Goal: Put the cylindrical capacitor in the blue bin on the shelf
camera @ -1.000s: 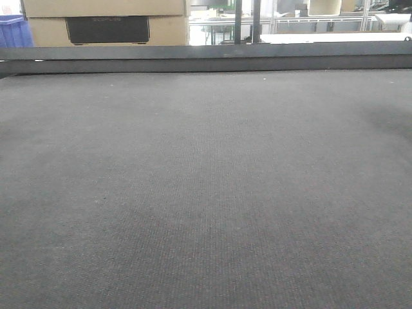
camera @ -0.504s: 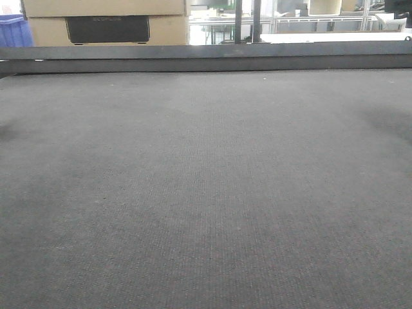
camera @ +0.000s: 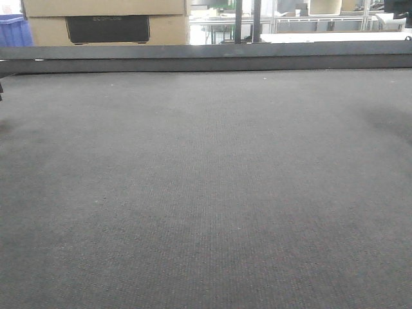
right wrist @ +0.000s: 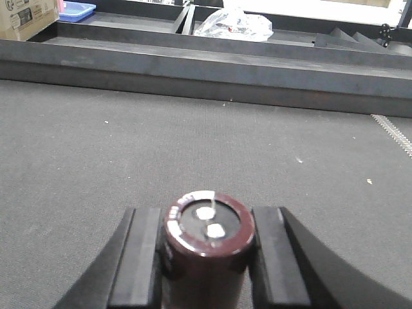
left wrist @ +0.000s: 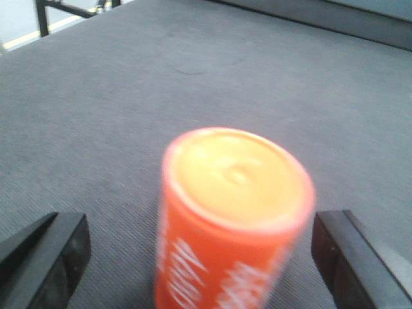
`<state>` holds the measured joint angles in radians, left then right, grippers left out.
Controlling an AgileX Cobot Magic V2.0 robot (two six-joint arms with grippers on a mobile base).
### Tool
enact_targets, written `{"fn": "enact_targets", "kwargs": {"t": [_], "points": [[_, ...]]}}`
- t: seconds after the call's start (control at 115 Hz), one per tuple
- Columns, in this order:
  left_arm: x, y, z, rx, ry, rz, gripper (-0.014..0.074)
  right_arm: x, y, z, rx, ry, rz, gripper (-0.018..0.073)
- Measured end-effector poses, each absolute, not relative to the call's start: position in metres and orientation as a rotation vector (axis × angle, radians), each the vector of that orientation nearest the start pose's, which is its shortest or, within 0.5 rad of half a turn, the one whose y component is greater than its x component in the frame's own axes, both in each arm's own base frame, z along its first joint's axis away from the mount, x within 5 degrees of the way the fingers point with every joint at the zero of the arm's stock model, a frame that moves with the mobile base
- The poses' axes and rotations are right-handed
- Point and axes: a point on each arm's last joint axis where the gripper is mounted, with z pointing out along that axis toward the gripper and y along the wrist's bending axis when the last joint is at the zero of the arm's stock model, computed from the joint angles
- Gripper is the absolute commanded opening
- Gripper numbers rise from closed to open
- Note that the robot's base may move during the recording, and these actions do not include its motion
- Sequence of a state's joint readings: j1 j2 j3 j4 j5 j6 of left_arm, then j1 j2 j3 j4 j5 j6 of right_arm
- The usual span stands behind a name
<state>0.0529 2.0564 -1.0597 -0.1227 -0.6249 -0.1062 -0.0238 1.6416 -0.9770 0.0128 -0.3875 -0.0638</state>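
Front view, left to right: a blue container (camera: 13, 32) shows at the far upper left corner. Just beside it stands a cardboard box (camera: 106, 19) with a dark panel on its face. Both are beyond the raised dark rail (camera: 206, 58) that closes the far side of the worktop (camera: 206, 193). The worktop is covered in dark woven matting. Only small dark parts of the arms can be made out in this view, at the left edge and the upper right corner.

Left wrist view: the left tool (left wrist: 199, 222) is spread wide. Its black fingers (left wrist: 48, 254) sit at the two lower corners of the frame. An orange cylinder (left wrist: 232, 219) with white lettering and a pale flat top stands upright on the matting between them. There is a visible gap on each side, so neither finger touches it. The picture is blurred and the lettering cannot be read.

Right wrist view: a cardboard box (right wrist: 26, 16) and a blue tray (right wrist: 74, 9) lie at the far upper left, and a clear plastic bag (right wrist: 233, 24) lies further right, all beyond the rail. The right tool (right wrist: 206, 219) is clamped on the capacitor (right wrist: 207, 248). This is a dark maroon cylinder, held upright with two silver terminals on its top. A black finger (right wrist: 145, 257) presses against each side. Whether its base touches the matting cannot be told. A pale toothed strip (right wrist: 393, 132) lies on the matting at the right edge.
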Motion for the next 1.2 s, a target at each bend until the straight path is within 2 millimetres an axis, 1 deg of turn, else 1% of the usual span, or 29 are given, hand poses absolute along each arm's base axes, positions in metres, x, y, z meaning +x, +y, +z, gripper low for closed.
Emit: {"fn": "enact_targets", "kwargs": {"t": [0.191,0.278,0.348,0.356,0.365,0.374,0.383,0.443,0.452,0.478,0.487,0.582,0.678,0.782,0.843,0.852,0.878,0.887,0.913,0.921,0.982,0.991,1.017,1.026,1.034,1.061,1.087,1.095,1.2], "points": [[0.434,0.032,0.139,-0.297,1.856,-0.039,0.0597,0.370,-0.009,0.266,-0.021,1.761,-0.059,-0.0162],[0.435,0.031,0.139,-0.284,1.862,-0.039,0.0549,0.370,-0.009,0.266,-0.021,1.761,-0.059,-0.0162],[0.435,0.031,0.138,-0.277,1.866,-0.038,0.0440,0.370,-0.009,0.266,-0.021,1.761,-0.059,-0.0162],[0.435,0.031,0.138,-0.277,1.867,-0.038,0.0397,0.370,-0.009,0.266,-0.021,1.761,-0.059,-0.0162],[0.435,0.031,0.138,-0.277,1.867,-0.038,0.0397,0.370,-0.009,0.266,-0.021,1.761,-0.059,-0.0162],[0.435,0.031,0.138,-0.277,1.867,-0.038,0.0366,0.370,-0.009,0.266,-0.021,1.761,-0.059,-0.0162],[0.435,0.031,0.138,-0.277,1.870,-0.038,0.0366,0.370,-0.009,0.266,-0.021,1.761,-0.059,-0.0162],[0.434,0.031,0.138,-0.275,1.874,-0.039,0.0200,0.370,-0.009,0.267,-0.021,1.759,-0.059,-0.0162],[0.434,0.031,0.138,-0.273,1.875,-0.038,0.0200,0.370,-0.009,0.267,-0.021,1.759,-0.059,-0.0162],[0.434,0.030,0.138,-0.268,1.877,-0.038,0.0114,0.369,-0.009,0.268,-0.021,1.757,-0.059,-0.0162],[0.434,0.030,0.138,-0.264,1.878,-0.038,0.0114,0.369,-0.009,0.269,-0.021,1.755,-0.060,-0.0162],[0.434,0.028,0.139,-0.218,1.894,-0.036,-0.0109,0.367,-0.009,0.273,-0.021,1.751,-0.059,-0.0162],[0.432,0.026,0.147,-0.160,1.927,-0.031,-0.0111,0.362,-0.009,0.279,-0.017,1.762,-0.057,-0.0162],[0.426,0.022,0.173,-0.095,1.956,-0.019,-0.0111,0.352,-0.009,0.289,-0.019,1.799,-0.055,-0.0162],[0.419,0.020,0.200,-0.072,1.946,-0.012,-0.0111,0.344,-0.008,0.296,-0.018,1.841,-0.052,-0.0162],[0.418,0.020,0.200,-0.073,1.954,-0.012,-0.0111,0.344,-0.008,0.296,-0.018,1.841,-0.052,-0.0162],[0.413,0.020,0.215,-0.069,1.944,-0.007,-0.0111,0.338,-0.008,0.301,-0.018,1.858,-0.050,-0.0162],[0.413,0.020,0.214,-0.070,1.953,-0.006,-0.0111,0.338,-0.008,0.301,-0.018,1.858,-0.050,-0.0162],[0.407,0.018,0.230,-0.064,1.944,-0.006,-0.0111,0.333,-0.008,0.307,-0.019,1.866,-0.049,-0.0162],[0.407,0.018,0.230,-0.064,1.944,-0.006,-0.0111,0.332,-0.008,0.306,-0.019,1.874,-0.049,-0.0162],[0.392,0.014,0.260,-0.057,1.953,-0.001,-0.0111,0.319,-0.006,0.317,-0.025,1.903,-0.042,-0.0162],[0.392,0.014,0.260,-0.057,1.953,-0.001,-0.0111,0.319,-0.006,0.317,-0.025,1.903,-0.042,-0.0162],[0.383,0.013,0.274,-0.055,1.966,0.001,-0.0111,0.312,-0.004,0.324,-0.031,1.908,-0.037,-0.0162],[0.382,0.013,0.273,-0.056,1.980,0.002,-0.0111,0.312,-0.004,0.324,-0.031,1.908,-0.037,-0.0162],[0.377,0.011,0.282,-0.053,1.977,0.002,-0.0111,0.309,-0.002,0.326,-0.035,1.912,-0.034,-0.0162],[0.373,0.009,0.286,-0.051,1.997,0.001,-0.0111,0.303,-0.001,0.332,-0.041,1.911,-0.030,-0.0162],[0.363,0.006,0.299,-0.044,2.002,-0.001,-0.0111,0.297,0.001,0.337,-0.047,1.916,-0.025,-0.0162],[0.362,0.006,0.298,-0.045,2.015,0.000,-0.0111,0.297,0.002,0.336,-0.050,1.924,-0.023,-0.0162],[0.332,-0.008,0.329,-0.009,2.042,-0.016,-0.0111,0.271,0.013,0.353,-0.087,1.951,0.010,-0.0162]]}}
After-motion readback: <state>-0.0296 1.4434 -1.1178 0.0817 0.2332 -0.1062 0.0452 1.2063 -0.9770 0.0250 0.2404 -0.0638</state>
